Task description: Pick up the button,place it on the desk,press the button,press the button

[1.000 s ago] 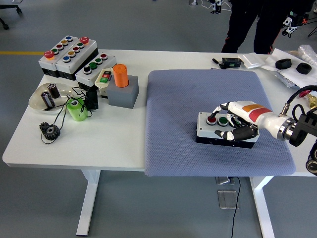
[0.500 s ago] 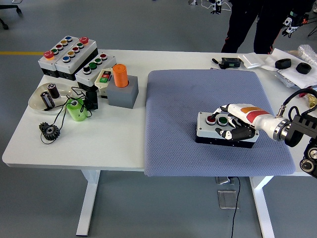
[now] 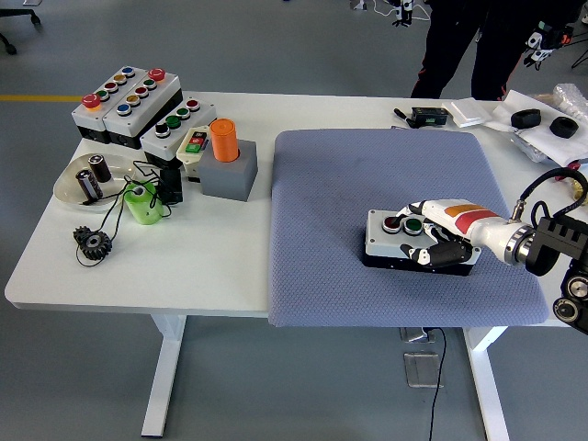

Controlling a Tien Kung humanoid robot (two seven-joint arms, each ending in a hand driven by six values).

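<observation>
The button box point(image 3: 404, 237) sits flat on the grey mat point(image 3: 367, 184), toward its near right part, clear of the mat's edges. The right hand point(image 3: 439, 241) lies over the box's right half, thumb along the near side and fingers curled over the top, the index finger reaching to the red button. The box looks rigid, boxy, fairly light, best held across its long sides. Open mat lies left and beyond; farther left, other button boxes point(image 3: 138, 106) and an orange cylinder point(image 3: 223, 140) crowd the white table point(image 3: 230, 248)

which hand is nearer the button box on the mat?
Right. The right hand lies over the button box, index finger at its red button. The left hand is not in view.
</observation>
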